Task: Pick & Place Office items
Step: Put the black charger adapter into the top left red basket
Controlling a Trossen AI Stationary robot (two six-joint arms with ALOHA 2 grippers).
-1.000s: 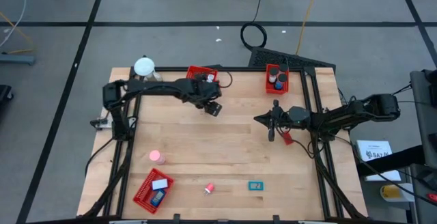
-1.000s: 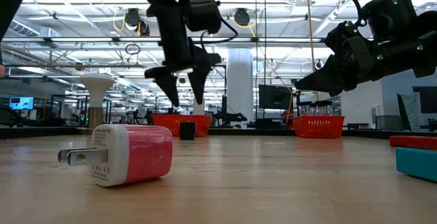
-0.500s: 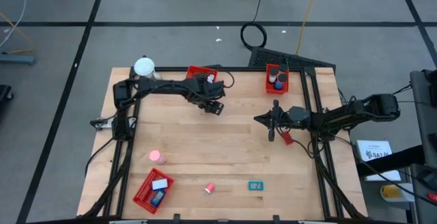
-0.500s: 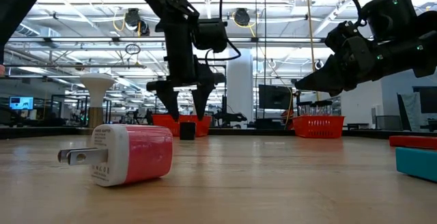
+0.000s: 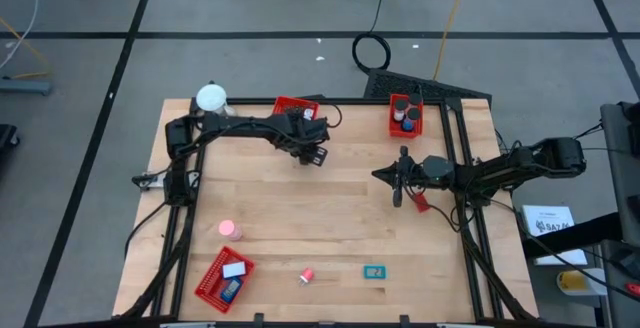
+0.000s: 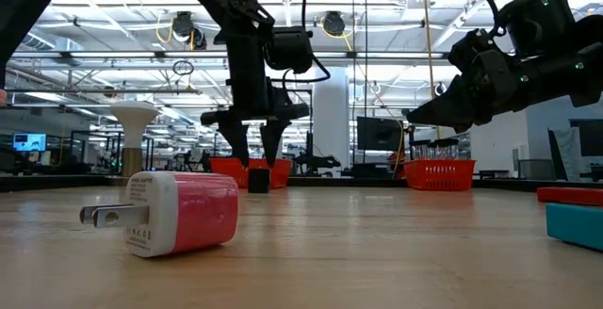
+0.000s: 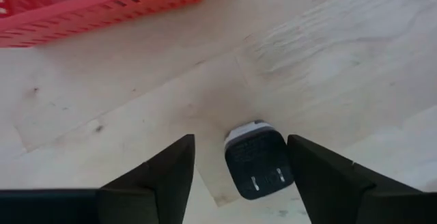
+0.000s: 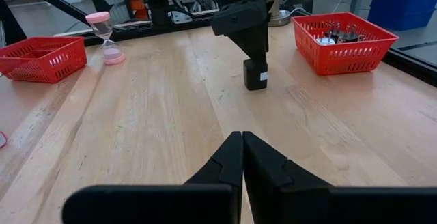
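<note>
From above, a pale wooden table (image 5: 330,218) stood on grey floor, red trays along its edges. The left gripper (image 5: 312,157) hung near the far-left tray (image 5: 292,105); the right gripper (image 5: 398,190) waited mid-right. At table height, a busy workshop lay behind. The left wrist view showed a black plug adapter (image 7: 256,161) standing between spread fingers (image 7: 160,176), right up against the right one. The right wrist view showed its fingers (image 8: 225,166) pressed together.

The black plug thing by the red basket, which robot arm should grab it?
The left. The left gripper hangs right over the black plug, open fingers either side. The right gripper is shut, farther away.
</note>
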